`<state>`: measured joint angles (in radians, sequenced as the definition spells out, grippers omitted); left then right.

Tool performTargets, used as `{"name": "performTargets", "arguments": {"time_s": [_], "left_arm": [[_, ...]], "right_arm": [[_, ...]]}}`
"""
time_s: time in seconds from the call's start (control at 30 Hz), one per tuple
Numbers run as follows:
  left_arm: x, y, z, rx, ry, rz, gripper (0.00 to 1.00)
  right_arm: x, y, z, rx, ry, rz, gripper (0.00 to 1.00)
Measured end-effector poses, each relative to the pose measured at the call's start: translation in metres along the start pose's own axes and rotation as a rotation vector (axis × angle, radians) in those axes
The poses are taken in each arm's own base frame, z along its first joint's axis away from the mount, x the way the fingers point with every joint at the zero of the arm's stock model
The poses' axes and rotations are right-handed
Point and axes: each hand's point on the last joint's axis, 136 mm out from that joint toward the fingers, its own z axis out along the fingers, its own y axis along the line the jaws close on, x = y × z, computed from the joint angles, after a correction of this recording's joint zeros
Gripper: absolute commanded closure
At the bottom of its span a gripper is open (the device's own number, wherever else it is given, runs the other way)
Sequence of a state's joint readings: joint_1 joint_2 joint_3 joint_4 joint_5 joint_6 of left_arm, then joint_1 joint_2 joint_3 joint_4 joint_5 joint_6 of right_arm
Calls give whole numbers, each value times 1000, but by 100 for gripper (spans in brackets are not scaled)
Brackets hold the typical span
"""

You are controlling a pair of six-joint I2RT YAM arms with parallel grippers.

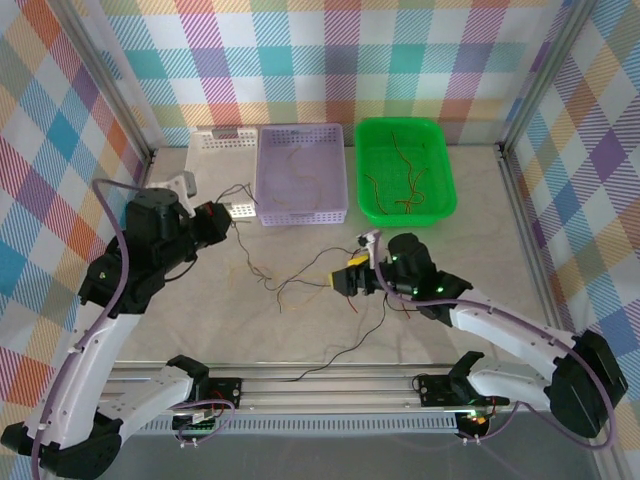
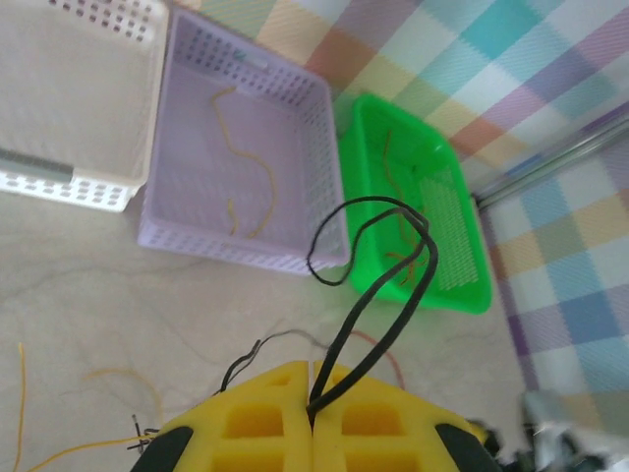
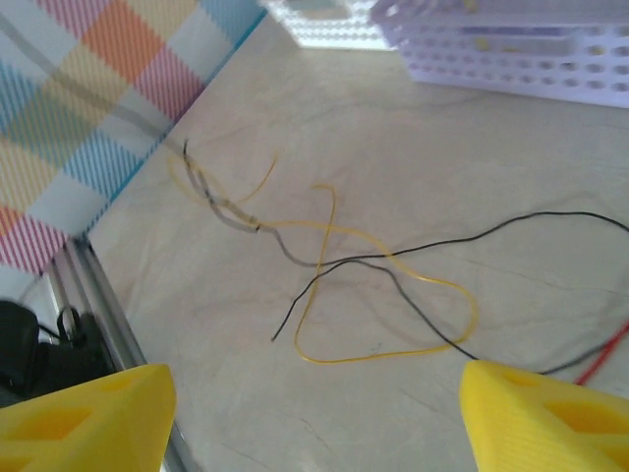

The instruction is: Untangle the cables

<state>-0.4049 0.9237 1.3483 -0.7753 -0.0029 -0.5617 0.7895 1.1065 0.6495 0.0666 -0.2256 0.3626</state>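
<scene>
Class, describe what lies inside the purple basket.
A thin yellow wire curls loosely across the floor of the purple basket. From the left wrist camera, the basket's near wall hides the strip of floor just behind it, so anything lying there cannot be seen.

No legible txt, labels, brands, nos. or signs; purple basket (image 1: 300,213), green basket (image 1: 405,216), white basket (image 1: 225,140) & counter (image 1: 500,240) carry no print.

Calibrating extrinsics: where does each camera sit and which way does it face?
Top external: above, behind the bases, looking down at the table; left gripper, right gripper and arms show.
Left wrist: faces the purple basket and green basket; shut fingers pinch a black cable.
Right wrist: low, faces yellow cable on the table; open fingers at bottom corners.
Shared: all three see the purple basket.
</scene>
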Motion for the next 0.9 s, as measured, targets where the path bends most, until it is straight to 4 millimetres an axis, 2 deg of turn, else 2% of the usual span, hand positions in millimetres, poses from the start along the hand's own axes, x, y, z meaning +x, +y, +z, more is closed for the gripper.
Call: {"name": "performTargets", "arguments": {"time_s": [0.13, 0.27, 0.5, 0.7, 0.73, 0.8, 0.83, 0.87, 0.9], "left_arm": [[-16, -18, -11, 62, -42, -47, 100], [-21, -25, -16, 90, -46, -81, 100], [-28, -37, -23, 127, -49, -109, 100], [-30, -45, -30, 165, -41, -126, 100], [-30, -45, -30, 168, -40, -127, 100], [-29, -46, -31, 171, -36, -127, 100], [-29, -46, -32, 171, -34, -127, 100], [-29, -47, -33, 173, -32, -126, 100], [-29, -47, -34, 173, -31, -126, 100]], "right_arm": [[7, 25, 27, -63, 34, -92, 23], [10, 30, 59, -55, 41, -169, 23], [13, 14, 102, 24, 42, -286, 24], [9, -13, 130, 148, 22, -349, 29], [10, -19, 132, 171, 24, -356, 35], [10, -26, 136, 206, 25, -370, 57], [10, -29, 139, 222, 27, -381, 71], [10, -33, 141, 237, 29, -389, 79], [10, -35, 143, 249, 30, -392, 83]]}}
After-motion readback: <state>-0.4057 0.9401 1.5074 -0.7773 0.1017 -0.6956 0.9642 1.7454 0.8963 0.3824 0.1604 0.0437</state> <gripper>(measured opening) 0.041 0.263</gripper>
